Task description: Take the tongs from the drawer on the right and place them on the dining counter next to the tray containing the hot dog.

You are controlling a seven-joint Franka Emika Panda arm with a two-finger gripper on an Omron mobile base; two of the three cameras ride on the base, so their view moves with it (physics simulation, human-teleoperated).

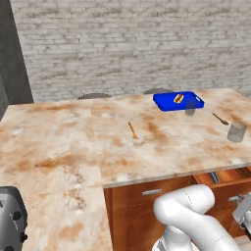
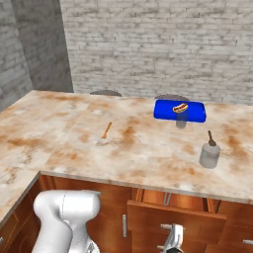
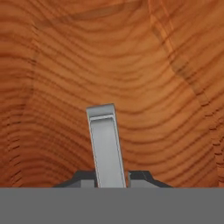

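From the left base view, the tray (image 1: 178, 101) with the hot dog (image 1: 179, 98) is sitting at two o'clock on the dining counter (image 1: 88, 132), the drawer (image 1: 223, 185) standing open at four o'clock. The right base view is showing the gripper (image 2: 173, 237) low at five o'clock before the drawer front. In the hand view, the fingers (image 3: 140, 177) are clamping the tongs (image 3: 106, 146) against wood grain.

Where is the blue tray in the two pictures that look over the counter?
Left base view: the blue tray sits upper right, near the far edge of the dining counter.
Right base view: the tray sits right of the middle, near the far edge too.
Shared landmark: the hot dog lies in it, and the thin orange stick lies to its left, nearer the camera.
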